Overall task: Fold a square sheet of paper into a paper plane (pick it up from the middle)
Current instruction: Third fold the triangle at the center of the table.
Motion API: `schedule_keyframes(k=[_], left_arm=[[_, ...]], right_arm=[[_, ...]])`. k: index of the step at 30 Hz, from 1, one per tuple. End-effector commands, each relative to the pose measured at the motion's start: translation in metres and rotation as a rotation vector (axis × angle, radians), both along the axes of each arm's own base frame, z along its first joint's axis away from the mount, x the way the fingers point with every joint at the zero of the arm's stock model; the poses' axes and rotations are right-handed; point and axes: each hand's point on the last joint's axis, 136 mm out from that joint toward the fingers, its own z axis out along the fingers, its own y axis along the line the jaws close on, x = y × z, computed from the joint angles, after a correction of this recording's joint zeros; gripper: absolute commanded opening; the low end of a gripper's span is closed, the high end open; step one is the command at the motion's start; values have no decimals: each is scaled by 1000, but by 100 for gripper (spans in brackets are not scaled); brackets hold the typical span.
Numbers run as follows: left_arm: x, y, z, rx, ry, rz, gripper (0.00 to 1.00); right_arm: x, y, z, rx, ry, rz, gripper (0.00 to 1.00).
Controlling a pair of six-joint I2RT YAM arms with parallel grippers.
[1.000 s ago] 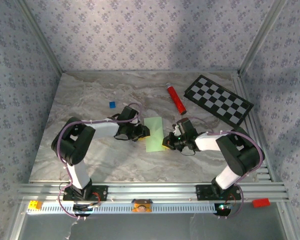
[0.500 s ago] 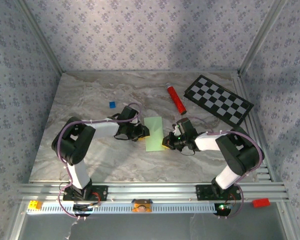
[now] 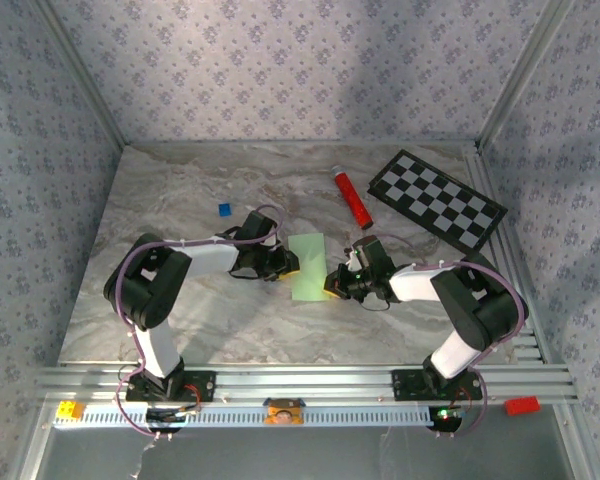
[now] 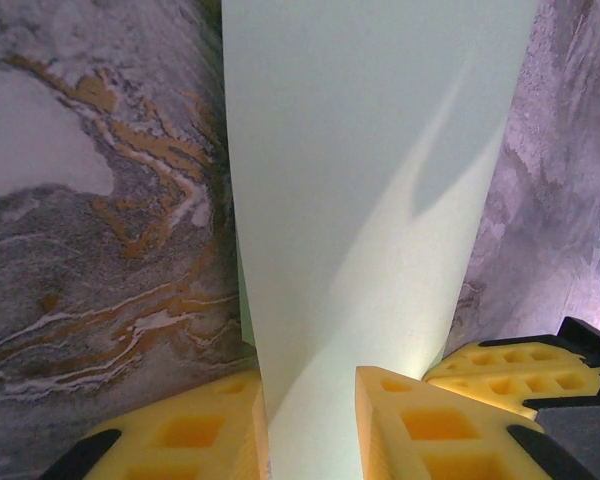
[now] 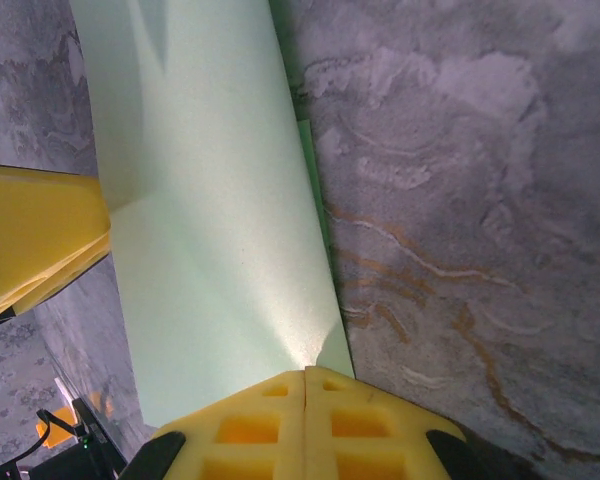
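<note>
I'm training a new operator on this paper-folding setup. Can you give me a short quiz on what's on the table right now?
1. True or false: the red tube lies left of the checkerboard.
2. What lies between the two grippers? A) the square sheet of paper B) the red tube C) the checkerboard
3. Which one has its jaws shut: the left gripper or the right gripper?
Key: 1 true; 2 A; 3 the right gripper.
</note>
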Motion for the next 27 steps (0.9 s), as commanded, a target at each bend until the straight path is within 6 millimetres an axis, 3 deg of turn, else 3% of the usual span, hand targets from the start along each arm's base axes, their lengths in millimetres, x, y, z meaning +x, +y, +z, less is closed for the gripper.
schedule_keyframes(k=[1,9,13,19,24,27], left_arm=[[1,-1,9,-20,-28,0,25],[2,0,13,-26,-34,11,11],[-2,2,17,-25,13,37,3],[-10,7,26,-28,42,57,3],[-13,7,32,-49,59,69,4],[-14,8,31,-46,66,69,4]], right_arm=[[-10,-13,-24,-80,69,-30,2],[-7,-8,-16,-56,45,-19,4],[0,-4,9,-38,-51,6,14],[6,-11,53,-156,-233,82,37],[4,-7,69,-194,-350,122,45],[1,2,79,-299,-584,165,49]])
